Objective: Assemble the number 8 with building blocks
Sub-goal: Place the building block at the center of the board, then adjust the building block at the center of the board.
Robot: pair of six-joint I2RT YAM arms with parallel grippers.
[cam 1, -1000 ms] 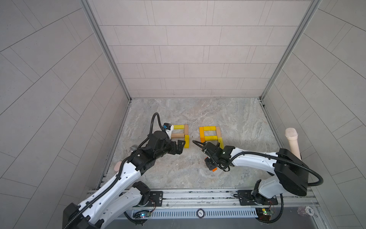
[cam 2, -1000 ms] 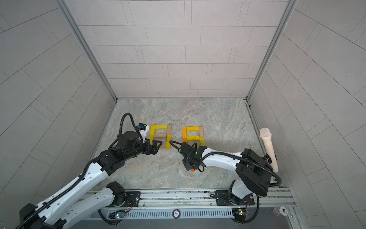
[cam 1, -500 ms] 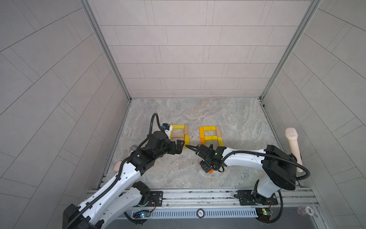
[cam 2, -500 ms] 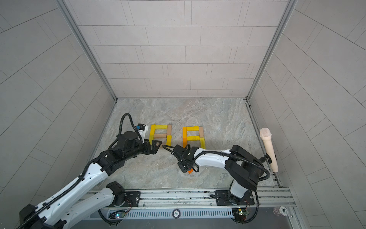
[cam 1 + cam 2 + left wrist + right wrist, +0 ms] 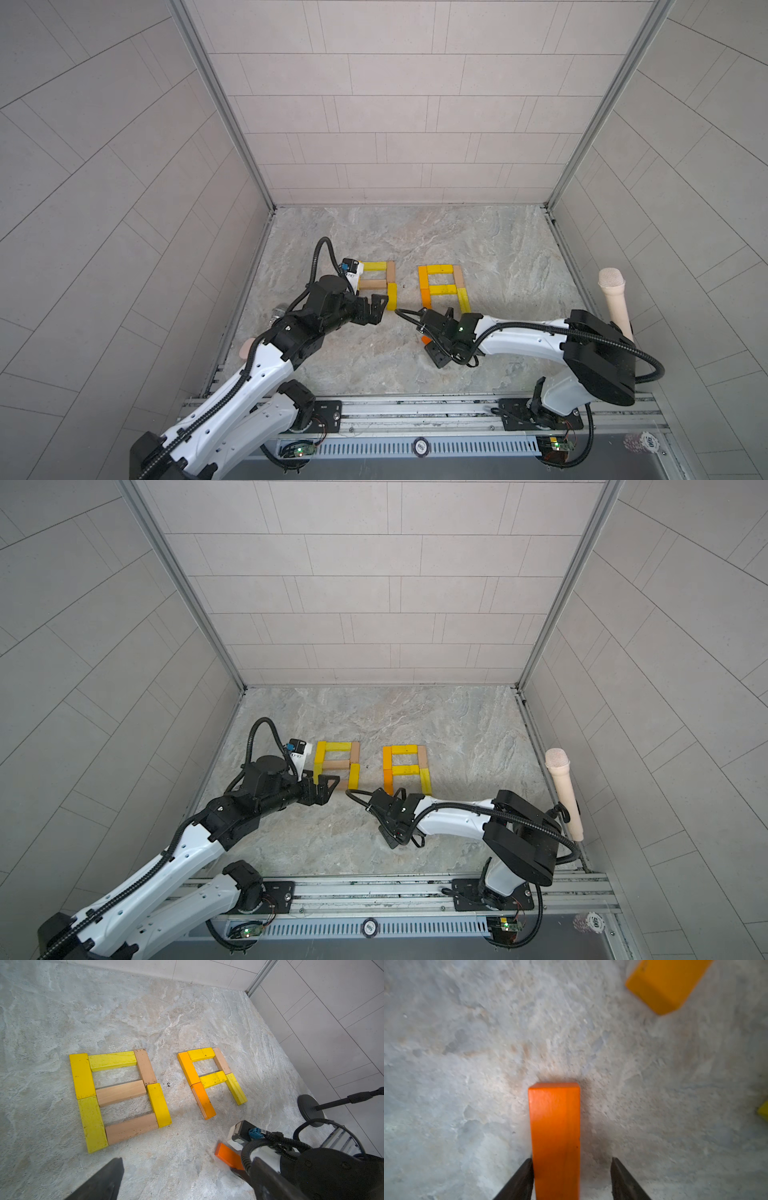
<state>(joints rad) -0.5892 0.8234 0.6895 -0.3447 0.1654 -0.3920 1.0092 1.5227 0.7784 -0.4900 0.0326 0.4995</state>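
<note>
A finished number 8 [image 5: 120, 1093] of yellow and tan building blocks lies on the stone floor, seen in both top views [image 5: 372, 284] [image 5: 332, 765]. Right of it lies a second figure [image 5: 442, 289] [image 5: 213, 1079] of orange, yellow and tan bars, with no bar across its near end. A loose orange block [image 5: 555, 1126] [image 5: 426, 340] [image 5: 227, 1157] lies flat in front of that figure. My right gripper [image 5: 572, 1159] [image 5: 432, 345] stands open around it, one finger at its edge and the other apart. My left gripper [image 5: 187, 1161] [image 5: 374, 309] hovers open and empty near the 8's front edge.
A beige microphone [image 5: 615, 299] [image 5: 565, 791] stands on a stand at the right wall, its round black base [image 5: 310, 1109] on the floor. A glittery silver microphone [image 5: 278, 311] shows behind my left arm. Tiled walls close in three sides.
My right gripper's jaws have opened off the orange block, which now rests on the floor, and the gripper has shifted a little to the left. The left arm has not moved.
</note>
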